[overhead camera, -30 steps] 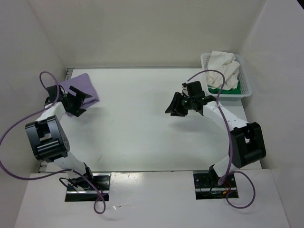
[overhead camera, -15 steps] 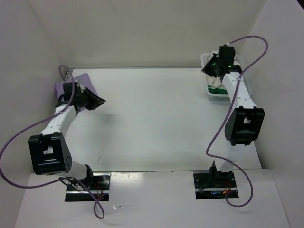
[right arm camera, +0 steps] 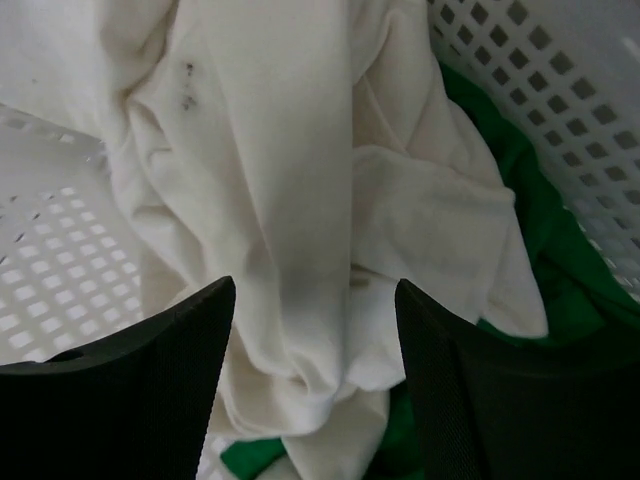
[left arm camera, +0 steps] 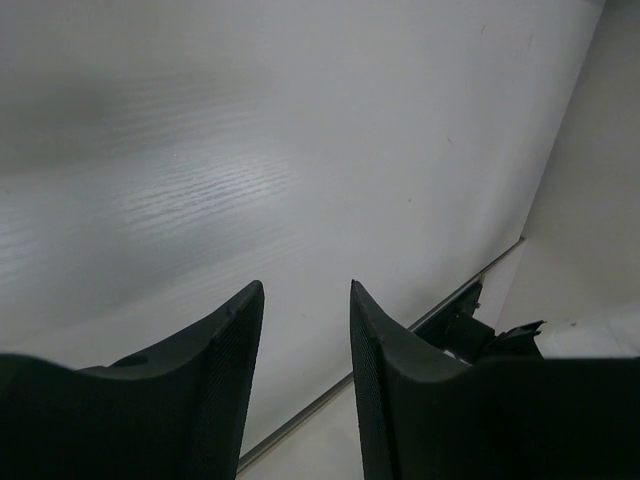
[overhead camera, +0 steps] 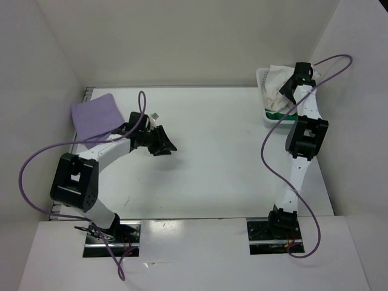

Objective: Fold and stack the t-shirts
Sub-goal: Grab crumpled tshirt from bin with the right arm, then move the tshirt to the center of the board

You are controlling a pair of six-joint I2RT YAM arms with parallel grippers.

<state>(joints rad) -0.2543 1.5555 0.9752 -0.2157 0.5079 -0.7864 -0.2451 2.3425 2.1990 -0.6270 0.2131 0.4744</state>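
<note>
A folded lavender t-shirt (overhead camera: 95,114) lies at the far left of the table. A crumpled cream t-shirt (overhead camera: 276,80) (right arm camera: 290,230) lies on a bright green t-shirt (overhead camera: 280,112) (right arm camera: 540,250) in the white mesh basket (overhead camera: 264,76). My right gripper (overhead camera: 288,90) (right arm camera: 315,300) is open and empty, just above the cream shirt, its fingers on either side of a fold. My left gripper (overhead camera: 165,144) (left arm camera: 305,300) is open and empty over bare table, right of the lavender shirt.
The basket (right arm camera: 560,70) stands in the far right corner against the walls. White walls close in the table at the back and both sides. The table's near edge and an arm base (left arm camera: 470,330) show in the left wrist view.
My right arm has swung from mid-table up and over the basket, coming down close to the cream shirt. My left gripper has moved off the lavender shirt, rightward toward mid-table.
</note>
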